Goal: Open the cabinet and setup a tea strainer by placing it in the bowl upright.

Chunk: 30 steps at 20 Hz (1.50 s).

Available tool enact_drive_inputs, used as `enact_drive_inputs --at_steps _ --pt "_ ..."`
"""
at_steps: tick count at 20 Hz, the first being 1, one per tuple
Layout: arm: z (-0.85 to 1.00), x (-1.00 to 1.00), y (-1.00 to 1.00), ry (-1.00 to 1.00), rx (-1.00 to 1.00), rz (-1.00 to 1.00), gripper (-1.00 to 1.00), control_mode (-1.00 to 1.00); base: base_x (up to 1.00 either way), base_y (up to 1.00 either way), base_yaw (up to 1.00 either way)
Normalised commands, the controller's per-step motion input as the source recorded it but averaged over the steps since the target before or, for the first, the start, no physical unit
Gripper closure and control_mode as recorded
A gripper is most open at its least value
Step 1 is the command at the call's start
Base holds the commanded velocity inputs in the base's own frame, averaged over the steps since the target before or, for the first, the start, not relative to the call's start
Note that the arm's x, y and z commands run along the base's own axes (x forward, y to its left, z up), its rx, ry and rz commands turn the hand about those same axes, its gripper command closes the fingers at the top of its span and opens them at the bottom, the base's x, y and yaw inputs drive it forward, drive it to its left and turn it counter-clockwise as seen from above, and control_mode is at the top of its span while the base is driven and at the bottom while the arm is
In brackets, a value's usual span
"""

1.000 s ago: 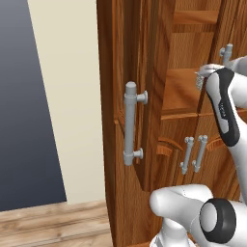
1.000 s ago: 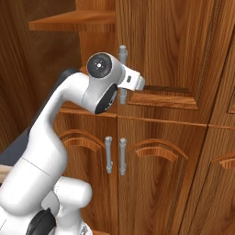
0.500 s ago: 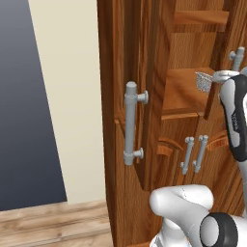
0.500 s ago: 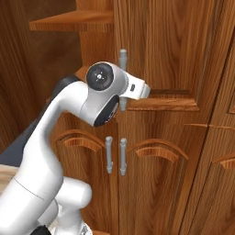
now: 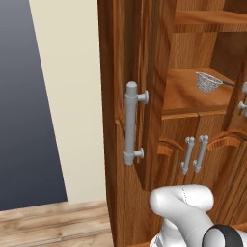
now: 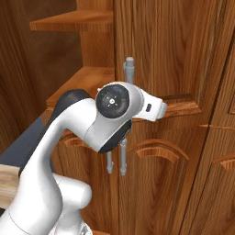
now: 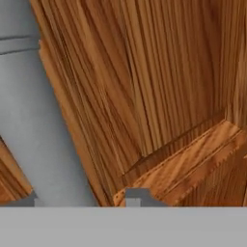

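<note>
The cabinet (image 5: 154,120) stands with its left upper door swung out toward the camera, seen nearly edge-on in the left base view, and a thick grey bar handle (image 5: 131,123) runs upright on that door's face. Behind the open door the wooden shelves show. The tea strainer (image 5: 208,82) lies on the middle shelf (image 5: 185,94), well inside the cabinet and to the right of the bar handle, its mesh basket toward the shelf's middle and its thin dark handle pointing right toward the other door. Below that shelf, two slimmer grey handles (image 5: 194,153) sit side by side on the closed lower doors.

In the right base view the white arm (image 6: 114,119) rises in front of the cabinet, its round joint level with the middle shelf, and the top of another grey handle (image 6: 129,69) pokes up just behind it on the right upper door (image 6: 160,50).

In the hand view a grey bar handle (image 7: 36,120) runs close along the left side against the panelled wood of the door (image 7: 154,87). The gripper (image 7: 84,198) shows as two small grey tips low in that view, set apart with the handle's lower end seemingly at the left tip; the view is too tight to tell whether the jaws are clamped on the bar or free of it.
</note>
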Motion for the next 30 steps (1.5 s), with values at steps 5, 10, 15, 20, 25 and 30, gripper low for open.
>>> enact_drive_inputs --at_steps 5,10,15,20,25,30 --pt "0.0 -1.0 -0.98 0.04 0.03 0.0 1.0 -1.0 0.0 0.0 0.0" --pt "0.0 -0.99 -0.58 0.07 0.0 -0.06 1.0 -1.0 0.0 0.0 0.0" --pt "0.0 -0.77 -0.06 0.04 -0.02 -0.13 1.0 -1.0 0.0 0.0 0.0" --pt "0.03 -0.52 0.0 0.07 -0.1 -0.13 -1.0 -1.0 0.0 0.0 0.0" --pt "0.38 -0.65 0.01 0.0 -0.19 -0.18 -1.0 -1.0 0.0 0.0 0.0" --pt "0.29 -0.51 0.57 0.17 -0.4 -0.18 -1.0 -1.0 0.0 0.0 0.0"
